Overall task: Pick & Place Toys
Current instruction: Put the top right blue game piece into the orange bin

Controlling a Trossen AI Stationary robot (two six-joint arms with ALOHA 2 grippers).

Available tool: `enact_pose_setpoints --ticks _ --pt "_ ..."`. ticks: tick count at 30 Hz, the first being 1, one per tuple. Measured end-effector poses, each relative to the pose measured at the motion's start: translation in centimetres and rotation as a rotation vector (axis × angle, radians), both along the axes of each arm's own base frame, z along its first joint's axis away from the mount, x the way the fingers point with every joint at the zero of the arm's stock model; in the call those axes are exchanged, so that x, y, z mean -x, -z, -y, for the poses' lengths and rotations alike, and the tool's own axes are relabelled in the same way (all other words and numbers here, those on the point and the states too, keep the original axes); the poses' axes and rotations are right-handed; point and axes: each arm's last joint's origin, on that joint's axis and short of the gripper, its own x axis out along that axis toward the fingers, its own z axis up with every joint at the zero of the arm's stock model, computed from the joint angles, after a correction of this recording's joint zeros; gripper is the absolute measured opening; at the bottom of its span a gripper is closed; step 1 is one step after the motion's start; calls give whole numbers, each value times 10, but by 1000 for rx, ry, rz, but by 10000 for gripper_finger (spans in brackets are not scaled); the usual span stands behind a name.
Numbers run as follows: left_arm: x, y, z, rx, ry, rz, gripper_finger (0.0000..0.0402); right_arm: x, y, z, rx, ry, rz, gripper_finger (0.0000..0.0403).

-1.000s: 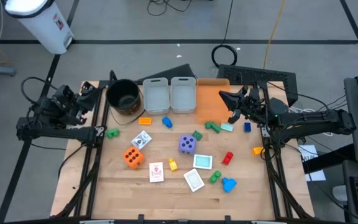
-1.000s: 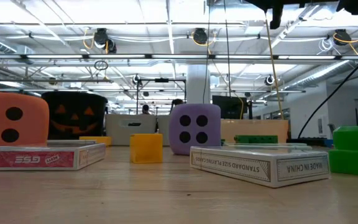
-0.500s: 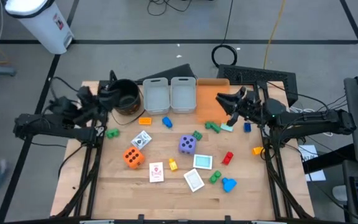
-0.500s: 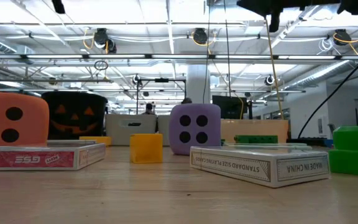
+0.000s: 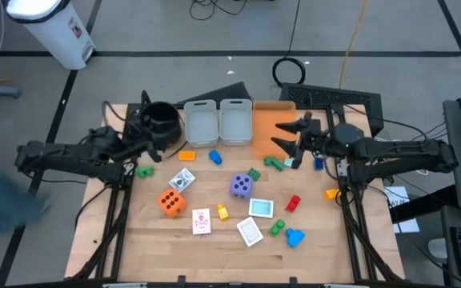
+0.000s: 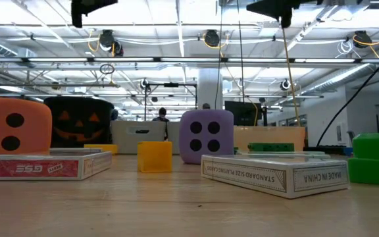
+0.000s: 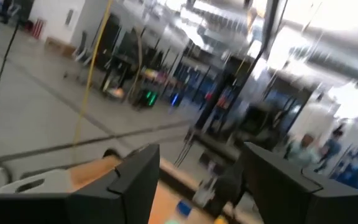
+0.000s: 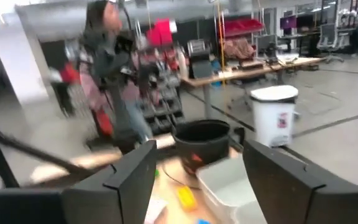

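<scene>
The left arm has swung inward over the table since a second ago, when it sat tucked back at the left edge. The left gripper [image 5: 157, 136] has come in beside the black pot [image 5: 165, 118], and the right gripper [image 5: 285, 138] still reaches out over the orange bin [image 5: 272, 117]. Both have parted their fingers in that time; the wrist views show a clear gap between each pair of dark fingers [image 7: 135, 180] [image 8: 132, 177], and nothing is held in either.

Nearest the left gripper are the small orange block [image 5: 186, 155], just inward of it, and a green block [image 5: 144, 170] a little nearer the table's front. The patterned card box [image 5: 182, 179] and the orange die [image 5: 171, 202] lie farther toward the front from it.

The right gripper hangs high above the green L-shaped block [image 5: 274, 162] and the teal card [image 5: 292, 164], with a blue block [image 5: 318, 163] right beside it on the outer side. The purple die [image 5: 241, 186], the red block [image 5: 293, 202] and the white cards [image 5: 260, 208] lie farther toward the front. The two grey bins [image 5: 218, 122] stand between the two grippers.
</scene>
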Motion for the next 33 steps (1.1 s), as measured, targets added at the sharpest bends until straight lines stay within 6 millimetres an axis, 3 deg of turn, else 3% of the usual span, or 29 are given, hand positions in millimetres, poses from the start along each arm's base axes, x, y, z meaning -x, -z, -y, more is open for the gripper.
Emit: enact_pose_setpoints --ticks 5,10,15,22,27,33 --pt "-19 -9 -1 -97 -15 -164 239 -7 -19 1 111 -10 -278 229" --pt "-31 -18 -6 -116 -42 -177 239 -12 -14 1 98 -18 -362 225" --pt "-42 -13 -9 -74 -53 -182 239 -10 4 1 87 -18 -447 224" --pt "-71 7 -11 -6 -59 -244 239 8 46 6 156 104 -840 227" --pt "-89 10 -12 35 -70 -151 239 18 54 5 92 143 -947 246" --pt "-99 14 -14 39 -89 -115 239 32 64 0 -80 49 -1088 265"
